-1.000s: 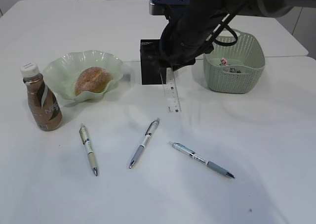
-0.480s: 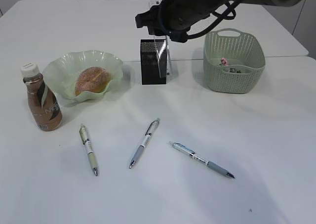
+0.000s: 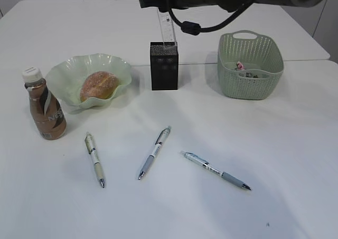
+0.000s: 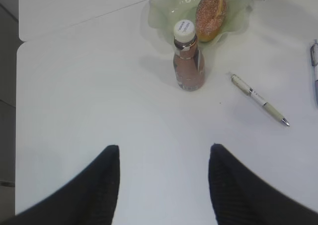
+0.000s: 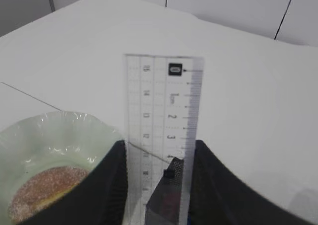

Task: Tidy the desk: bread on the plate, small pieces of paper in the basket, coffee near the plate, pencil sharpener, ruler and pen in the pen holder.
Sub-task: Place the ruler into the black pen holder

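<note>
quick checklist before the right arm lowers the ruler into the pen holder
1. Ruler held between the right jaws: ok.
2. Ruler upright above the pen holder: ok in the exterior view.
3. Ruler's lower end inside the holder's rim: cannot tell.
4. Anything already filling the holder: cannot tell.
5. Left gripper open, holding nothing, away from the holder: ok.
6. Pens in the holder: not ok, three lie on the desk.

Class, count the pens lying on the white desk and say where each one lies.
3. The left pen lies below the coffee bottle, the middle pen in front of the pen holder, the right pen nearer the basket. None looks hidden.
</note>
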`<state>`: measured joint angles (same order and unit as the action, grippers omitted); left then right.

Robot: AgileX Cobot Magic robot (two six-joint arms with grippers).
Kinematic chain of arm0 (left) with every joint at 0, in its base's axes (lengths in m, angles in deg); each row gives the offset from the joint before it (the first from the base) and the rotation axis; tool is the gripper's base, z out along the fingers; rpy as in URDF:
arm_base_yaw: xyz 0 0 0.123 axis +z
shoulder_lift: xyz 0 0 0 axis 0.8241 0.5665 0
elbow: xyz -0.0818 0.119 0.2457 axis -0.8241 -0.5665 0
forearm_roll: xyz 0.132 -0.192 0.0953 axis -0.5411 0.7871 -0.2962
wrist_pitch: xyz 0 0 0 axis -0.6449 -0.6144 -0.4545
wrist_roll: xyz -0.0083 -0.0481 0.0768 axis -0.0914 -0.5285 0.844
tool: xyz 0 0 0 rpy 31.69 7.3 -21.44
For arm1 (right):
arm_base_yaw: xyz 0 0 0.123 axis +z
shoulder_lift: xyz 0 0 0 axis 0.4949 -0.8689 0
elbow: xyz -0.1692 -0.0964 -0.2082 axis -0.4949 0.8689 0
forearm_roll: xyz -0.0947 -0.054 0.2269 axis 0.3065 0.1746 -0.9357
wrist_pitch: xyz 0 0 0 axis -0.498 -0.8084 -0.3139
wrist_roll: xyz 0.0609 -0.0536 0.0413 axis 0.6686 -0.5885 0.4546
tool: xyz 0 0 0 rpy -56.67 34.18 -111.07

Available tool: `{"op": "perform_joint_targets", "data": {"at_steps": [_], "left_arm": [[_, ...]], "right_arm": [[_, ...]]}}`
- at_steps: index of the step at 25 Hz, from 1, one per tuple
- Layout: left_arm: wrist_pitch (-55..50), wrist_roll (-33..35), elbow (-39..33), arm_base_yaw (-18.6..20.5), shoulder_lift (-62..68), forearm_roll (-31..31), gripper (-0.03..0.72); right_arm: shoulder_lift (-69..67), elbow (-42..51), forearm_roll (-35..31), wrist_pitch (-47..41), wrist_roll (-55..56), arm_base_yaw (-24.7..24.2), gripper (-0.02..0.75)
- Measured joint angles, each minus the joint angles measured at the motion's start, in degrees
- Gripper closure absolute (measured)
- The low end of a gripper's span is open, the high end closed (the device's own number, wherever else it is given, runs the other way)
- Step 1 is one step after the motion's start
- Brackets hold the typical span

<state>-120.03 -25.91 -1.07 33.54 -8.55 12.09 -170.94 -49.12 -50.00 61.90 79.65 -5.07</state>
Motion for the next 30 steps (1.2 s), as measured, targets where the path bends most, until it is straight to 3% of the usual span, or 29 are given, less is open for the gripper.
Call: {"op": "perform_joint_targets", "data": {"at_steps": [7, 14, 18, 20, 30], "left_arm": [[0.1, 0.0, 0.0, 0.0, 0.0, 0.0, 0.287], [1.6, 0.0, 0.0, 0.0, 0.0, 0.0, 0.287], [1.7, 0.0, 0.0, 0.0, 0.0, 0.5, 0.287], [1.8, 0.0, 0.0, 0.0, 0.0, 1.1, 0.287], [3.5, 0.0, 0.0, 0.0, 0.0, 2.7, 0.287]], "right_arm": [[-1.1, 0.0, 1.4, 4.6, 0.0, -1.5, 0.436], [-4.9, 0.0, 4.5, 15.2, 0.0, -1.9, 0.436], [-5.6, 0.0, 4.5, 16.1, 0.0, -1.9, 0.436], [-8.2, 0.0, 3.9, 22.0, -0.1, -3.3, 0.436], [-10.9, 0.0, 2.0, 30.4, -0.1, -5.0, 0.436]]}}
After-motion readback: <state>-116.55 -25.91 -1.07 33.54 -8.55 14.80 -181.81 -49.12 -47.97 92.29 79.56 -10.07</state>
